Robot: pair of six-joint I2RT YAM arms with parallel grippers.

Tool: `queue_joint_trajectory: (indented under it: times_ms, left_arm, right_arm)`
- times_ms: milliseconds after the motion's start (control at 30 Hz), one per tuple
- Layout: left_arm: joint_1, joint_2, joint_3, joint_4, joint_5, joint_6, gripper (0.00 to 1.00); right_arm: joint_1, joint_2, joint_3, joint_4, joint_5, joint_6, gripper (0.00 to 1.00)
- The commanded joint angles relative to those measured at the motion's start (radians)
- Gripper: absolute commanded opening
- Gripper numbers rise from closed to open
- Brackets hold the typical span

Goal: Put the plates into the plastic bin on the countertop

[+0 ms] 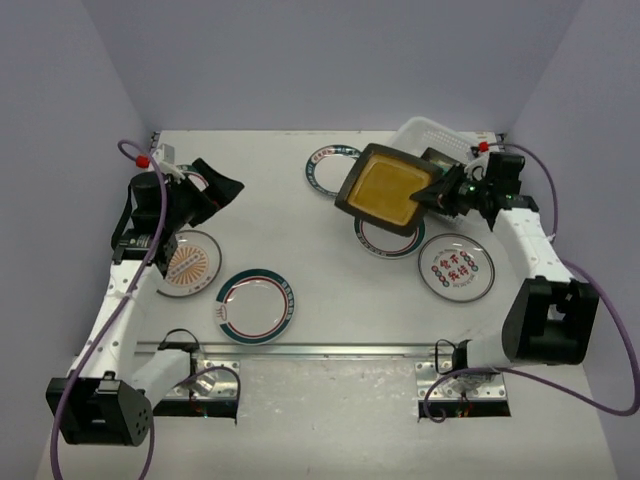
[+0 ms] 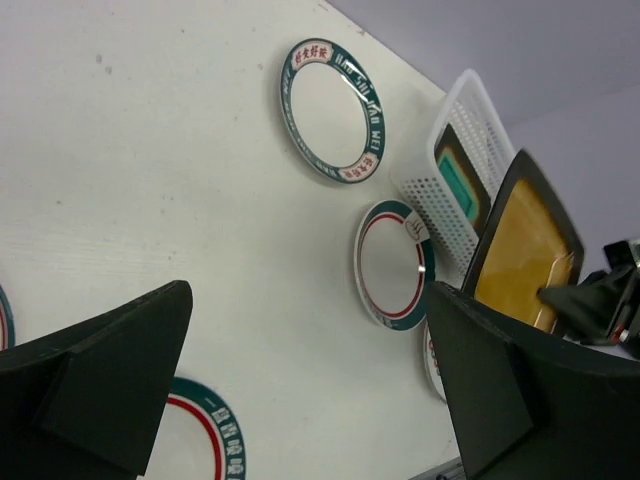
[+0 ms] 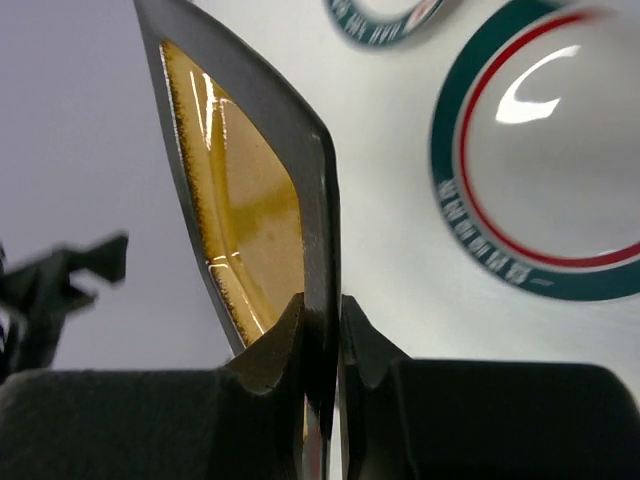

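Observation:
My right gripper (image 1: 437, 192) is shut on the rim of the amber square plate (image 1: 385, 188) and holds it tilted in the air, left of the plastic bin (image 1: 432, 135). In the right wrist view the jaws (image 3: 325, 330) pinch its dark rim (image 3: 250, 170). A teal square plate (image 2: 462, 180) stands in the bin (image 2: 478, 125). Round plates lie on the countertop (image 1: 300, 240): a ringed one (image 1: 335, 170) at the back, one (image 1: 392, 240) below the held plate, a red-character one (image 1: 455, 267), a sunburst one (image 1: 188, 262), a ringed one (image 1: 255, 305). My left gripper (image 1: 215, 190) is open and empty.
The bin stands at the back right corner against the wall. The metal front edge (image 1: 320, 350) runs across below the plates. The left arm hangs over the sunburst plate at the left side. Purple cables loop beside both arms.

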State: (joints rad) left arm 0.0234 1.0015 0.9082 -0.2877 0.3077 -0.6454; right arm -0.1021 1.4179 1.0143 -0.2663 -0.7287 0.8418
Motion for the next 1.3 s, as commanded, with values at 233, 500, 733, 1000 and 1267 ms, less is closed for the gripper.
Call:
queue_joint_trajectory:
  times_ms: [233,500,733,1000,1267]
  left_arm:
    - [-0.089,-0.272,-0.231,-0.054,0.048,0.249,1.0]
    - [-0.144,-0.268,-0.24,-0.056,0.052,0.249,1.0]
    - [-0.171,-0.297,-0.244,-0.051,0.049,0.25,1.0]
    - [-0.183,-0.302,-0.247,-0.051,0.059,0.25,1.0]
    - [-0.187,-0.309,-0.249,-0.049,0.058,0.248,1.0]
  right_arm:
    - [-0.11,0.325,0.664,-0.301,0.305,-0.113,0.0]
    - [-0.133,0.534,0.944,-0.416,0.43,-0.132,0.0]
    - [-0.137,0.628,1.055,-0.507,0.531,-0.182,0.0]
    - [-0.149,0.674,1.057,-0.525,0.571,-0.21,0.0]
    - [-0.153,0.714,1.028,-0.538,0.616,-0.252,0.0]
